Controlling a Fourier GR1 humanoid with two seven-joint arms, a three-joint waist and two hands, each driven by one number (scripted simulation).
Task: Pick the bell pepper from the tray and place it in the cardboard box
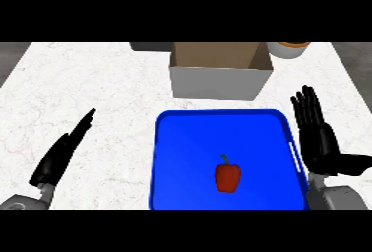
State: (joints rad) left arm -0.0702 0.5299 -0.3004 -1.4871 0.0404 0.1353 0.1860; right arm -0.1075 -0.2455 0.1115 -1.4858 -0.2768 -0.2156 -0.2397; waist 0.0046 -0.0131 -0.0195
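Observation:
A red bell pepper [228, 177] with a dark stem lies on the blue tray [189, 142], near its middle. Beyond the tray's far edge stands the open cardboard box [219, 74], upright with its opening upward. My right hand [320, 138] is open, fingers straight and pointing away, just outside the tray's right rim and level with the pepper. My left hand [64, 150] is open too, seen edge-on with fingers straight, well left of the tray over the counter. Neither hand touches the pepper.
The white marbled counter [87, 88] carries everything. A pale cup or pot with an orange top [289, 49] stands at the back right beside the box. A dark object [150, 46] peeks out at the back, left of the box.

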